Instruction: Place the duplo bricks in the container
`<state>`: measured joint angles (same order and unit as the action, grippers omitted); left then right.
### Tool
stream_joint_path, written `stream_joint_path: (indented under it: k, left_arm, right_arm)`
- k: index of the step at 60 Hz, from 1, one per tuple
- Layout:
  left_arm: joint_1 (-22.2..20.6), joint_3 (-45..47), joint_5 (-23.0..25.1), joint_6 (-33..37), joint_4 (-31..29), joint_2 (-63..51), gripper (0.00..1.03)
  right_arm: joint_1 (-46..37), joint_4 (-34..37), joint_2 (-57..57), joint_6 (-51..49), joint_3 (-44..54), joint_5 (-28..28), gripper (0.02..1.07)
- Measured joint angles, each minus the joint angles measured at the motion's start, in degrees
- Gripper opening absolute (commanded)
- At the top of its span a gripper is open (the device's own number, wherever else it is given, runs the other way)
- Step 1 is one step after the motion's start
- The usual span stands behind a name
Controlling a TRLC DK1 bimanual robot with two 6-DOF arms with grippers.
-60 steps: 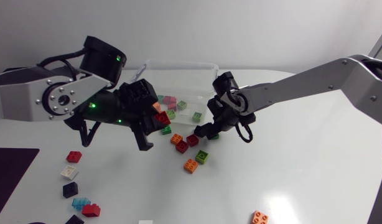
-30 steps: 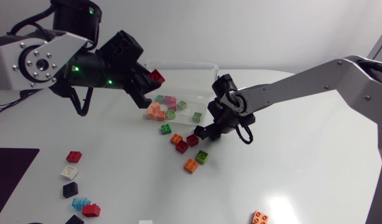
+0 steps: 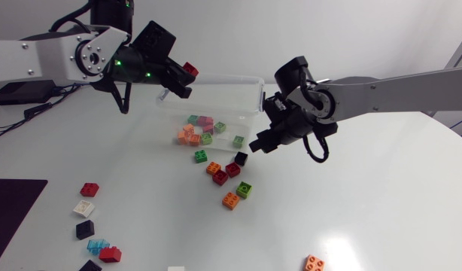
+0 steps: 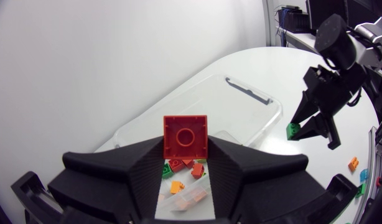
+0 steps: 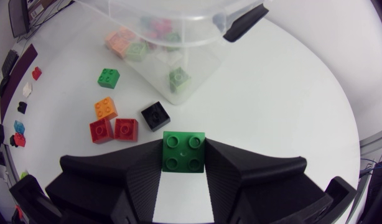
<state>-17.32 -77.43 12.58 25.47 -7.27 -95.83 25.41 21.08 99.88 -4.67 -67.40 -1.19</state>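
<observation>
Container at rear centre of table, bricks inside. Left gripper by its left rear corner, brick A between the fingers. Right gripper right of container, brick B between the fingers. Loose cluster before container; second group front left; lone brick front right.

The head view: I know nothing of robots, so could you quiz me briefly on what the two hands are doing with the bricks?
1. True or false: the left hand holds a red brick.
2. The right hand's held brick is: A orange, B green, C blue?
3. Outside the container, what colour is the loose brick nearest the right hand?
Key: 1 true; 2 B; 3 black.
</observation>
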Motion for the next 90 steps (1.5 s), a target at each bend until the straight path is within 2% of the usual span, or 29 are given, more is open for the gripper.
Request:
stream_joint_path:
  k: [9,11,13,15,18,19,27,41,53,66,78,90]
  left_arm:
    - [0.7,-4.2,0.0,-1.1,0.9,-5.3,0.10]
    - [0.7,-5.2,0.0,-1.4,1.0,-6.3,0.16]
    - [0.8,-6.3,0.0,-1.6,1.2,-7.4,0.26]
    - [0.8,-7.3,0.0,-1.8,1.2,-8.4,0.48]
    - [0.8,-9.1,0.0,-2.6,1.2,-10.1,0.94]
    - [0.8,-9.7,0.0,-2.7,1.2,-10.6,1.00]
    - [1.1,-12.4,-0.2,-3.1,1.2,-13.6,1.00]
    - [3.3,-11.0,-0.5,-3.0,0.7,-13.3,0.99]
    - [5.5,-0.9,1.0,-0.8,0.7,-7.1,0.99]
    - [5.5,11.6,3.4,6.3,0.6,1.8,0.99]
    - [5.5,19.2,4.0,12.4,0.2,2.4,0.99]
    - [5.5,20.5,4.7,15.2,2.1,-0.9,0.99]
  right_arm:
    - [0.0,1.3,-2.2,0.0,0.0,0.0,0.34]
    - [0.0,1.7,-2.6,0.0,0.0,0.0,0.34]
    - [0.0,2.1,-3.1,0.0,0.0,0.0,0.34]
    - [0.0,2.4,-3.6,0.0,0.0,0.0,0.34]
    - [0.0,3.2,-4.7,-0.1,0.0,0.0,0.34]
    - [0.0,3.4,-5.0,-0.1,-0.1,0.0,0.34]
    - [0.0,5.2,-7.5,-0.5,-1.9,0.0,0.34]
    - [-0.1,7.5,-8.8,-1.1,-10.2,0.0,0.34]
    - [0.0,7.7,-8.2,-1.1,-16.5,-0.5,0.34]
    - [0.9,7.4,-3.9,-1.1,-22.6,-1.2,0.34]
    - [2.1,5.6,1.4,-1.1,-26.3,-1.7,0.34]
    - [2.2,3.8,7.5,-1.1,-30.6,-1.8,0.34]
